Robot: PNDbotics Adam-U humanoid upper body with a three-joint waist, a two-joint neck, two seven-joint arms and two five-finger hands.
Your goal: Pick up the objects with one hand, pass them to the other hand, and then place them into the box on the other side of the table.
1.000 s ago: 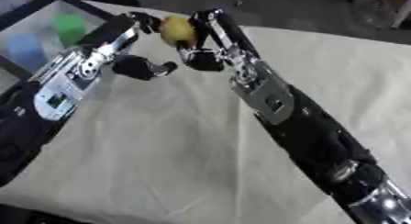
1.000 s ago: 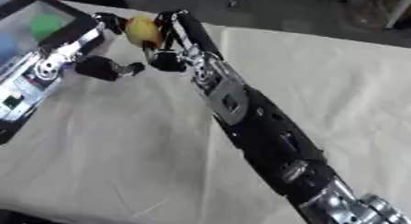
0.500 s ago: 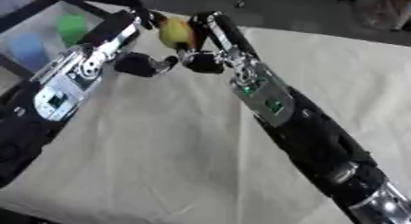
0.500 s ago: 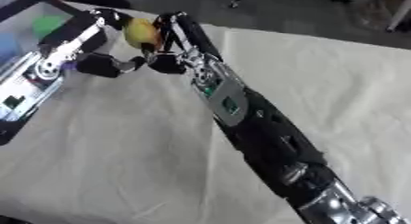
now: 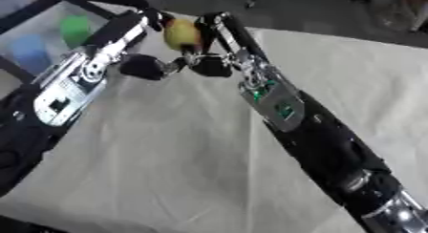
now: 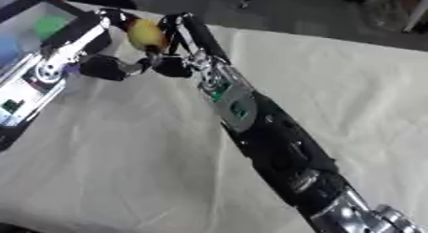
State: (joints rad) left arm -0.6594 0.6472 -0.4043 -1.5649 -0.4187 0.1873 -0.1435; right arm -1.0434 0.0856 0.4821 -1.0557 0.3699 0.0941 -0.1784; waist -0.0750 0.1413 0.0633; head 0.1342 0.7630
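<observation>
A yellow rounded object (image 5: 182, 34) with a reddish patch is held up above the far left of the table, between my two hands. My left hand (image 5: 144, 66) reaches in from the left, with its fingers curled over the object's top and left side. My right hand (image 5: 210, 64) comes in from the right, and its fingers are curled against the object's right side. Both thumbs sit just below the object, close to each other. The box (image 5: 40, 6), black-rimmed with a pale floor, stands at the far left behind my left arm.
A green object (image 5: 75, 26) and a blue object (image 5: 29, 53) lie inside the box. A cream cloth (image 5: 184, 160) covers the table. The table's far edge (image 5: 351, 38) meets a dark floor beyond.
Both hands stay together around the yellow object, almost in the same place. My left thumb has drawn in slightly under it.
</observation>
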